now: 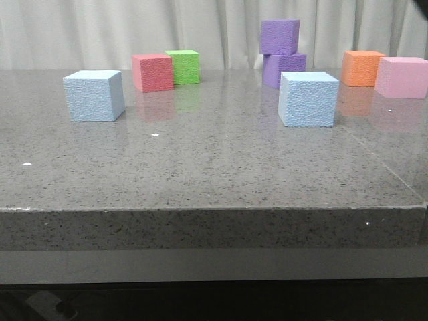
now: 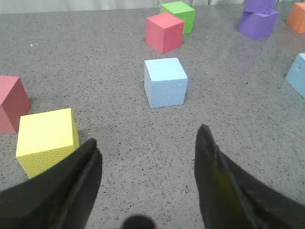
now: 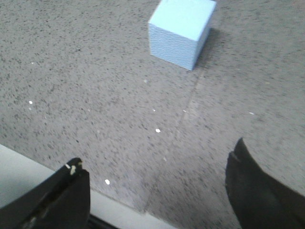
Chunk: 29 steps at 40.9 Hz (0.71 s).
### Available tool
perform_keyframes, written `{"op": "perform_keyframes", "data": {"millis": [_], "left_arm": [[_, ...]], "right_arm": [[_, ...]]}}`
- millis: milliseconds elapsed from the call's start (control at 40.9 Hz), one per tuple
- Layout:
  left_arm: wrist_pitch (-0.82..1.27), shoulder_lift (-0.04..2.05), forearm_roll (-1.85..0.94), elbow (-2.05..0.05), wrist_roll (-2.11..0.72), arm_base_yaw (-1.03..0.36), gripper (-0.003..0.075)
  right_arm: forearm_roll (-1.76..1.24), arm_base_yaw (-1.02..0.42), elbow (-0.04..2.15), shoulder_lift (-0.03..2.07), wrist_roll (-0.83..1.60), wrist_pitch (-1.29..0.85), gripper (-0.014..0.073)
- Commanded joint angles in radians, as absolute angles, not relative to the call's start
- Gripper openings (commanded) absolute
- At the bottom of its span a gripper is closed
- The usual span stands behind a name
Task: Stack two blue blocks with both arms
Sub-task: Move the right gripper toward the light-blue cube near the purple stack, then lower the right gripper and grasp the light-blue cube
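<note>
Two pale sky-blue blocks sit apart on the grey stone table. The left blue block (image 1: 94, 95) also shows in the left wrist view (image 2: 165, 82), some way ahead of my open, empty left gripper (image 2: 147, 138). The right blue block (image 1: 308, 99) shows in the right wrist view (image 3: 181, 31), far ahead of my open, empty right gripper (image 3: 157, 155), which hovers near the table's front edge. Its corner shows at the left wrist view's edge (image 2: 298, 75). Only a bit of the right gripper shows in the front view, at the top right corner.
A red cube (image 1: 152, 72) and a green cube (image 1: 183, 66) stand behind the left block. Two stacked purple cubes (image 1: 281, 53), an orange cube (image 1: 362, 67) and a pink cube (image 1: 402, 77) stand at the back right. A yellow cube (image 2: 46, 139) and a dark red cube (image 2: 12, 103) lie near my left gripper.
</note>
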<state>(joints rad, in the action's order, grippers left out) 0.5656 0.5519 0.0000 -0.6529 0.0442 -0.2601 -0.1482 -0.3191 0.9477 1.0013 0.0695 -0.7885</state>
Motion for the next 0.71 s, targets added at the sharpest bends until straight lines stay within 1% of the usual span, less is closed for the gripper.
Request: {"op": "perform_keyframes", "data": {"millis": [0, 147, 293, 415, 586, 684], "left_arm": [[0.492, 0.562, -0.007, -0.688, 0.052, -0.268, 0.0428], [0.492, 0.562, -0.007, -0.688, 0.052, -0.268, 0.0428], [0.492, 0.562, -0.007, -0.688, 0.052, -0.268, 0.0428], [0.492, 0.562, -0.005, -0.688, 0.052, -0.268, 0.0428], [0.492, 0.562, -0.005, -0.688, 0.052, -0.268, 0.0428], [0.492, 0.562, -0.005, -0.688, 0.052, -0.268, 0.0428]], "right_arm": [[-0.140, -0.343, 1.063, 1.097, 0.013, -0.748, 0.0592], [-0.052, -0.370, 1.178, 1.251, -0.112, -0.757, 0.0592], [0.096, -0.396, 1.272, 1.379, -0.292, -0.758, 0.0592], [0.177, -0.396, 1.327, 1.463, -0.445, -0.700, 0.0592], [0.193, -0.396, 1.391, 1.552, -0.508, -0.622, 0.0592], [0.197, -0.395, 1.436, 1.598, -0.508, -0.625, 0.0592]]}}
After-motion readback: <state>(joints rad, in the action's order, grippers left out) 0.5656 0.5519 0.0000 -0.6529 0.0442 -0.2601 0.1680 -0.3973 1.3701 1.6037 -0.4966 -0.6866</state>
